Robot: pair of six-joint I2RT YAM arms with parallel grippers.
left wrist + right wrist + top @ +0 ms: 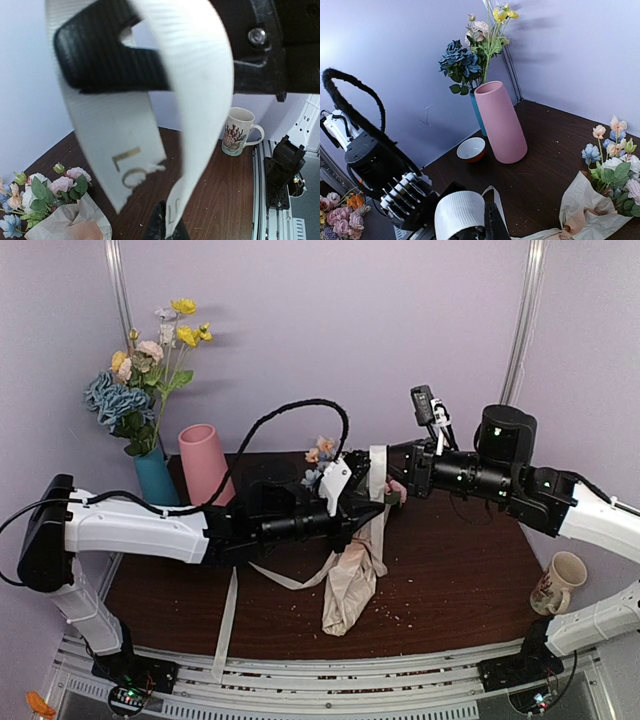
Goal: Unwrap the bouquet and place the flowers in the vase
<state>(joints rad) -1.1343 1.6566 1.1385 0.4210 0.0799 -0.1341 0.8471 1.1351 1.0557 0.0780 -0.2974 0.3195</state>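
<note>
1. The left fingers (155, 227) are together, raised over the table (450, 570) to the right of the vase (207, 465). A tail of the cream ribbon (200, 100) hangs right at their tips; I cannot tell whether it is pinched there.
2. The right fingers (110, 60) are together too. The ribbon is looped over them and hangs down on both sides, with gold letters on one hanging end. Whether any of it is nipped between them I cannot tell.
3. The left gripper (365, 502) and the right gripper (390, 480) meet nearly tip to tip, the right one farther from the vase.
4. The bouquet (592, 205) lies on the table right of the vase, below both grippers. It is wrapped in crinkled paper (350, 590), and the flowers (612, 170) point toward the far side.
5. The vase stands upright. A teal vase (155, 478) holding a yellow-and-blue bunch stands just beside it on its left, and a small bowl (471, 149) is also close by. A mug (560, 582) sits well apart, far to its right.
</note>
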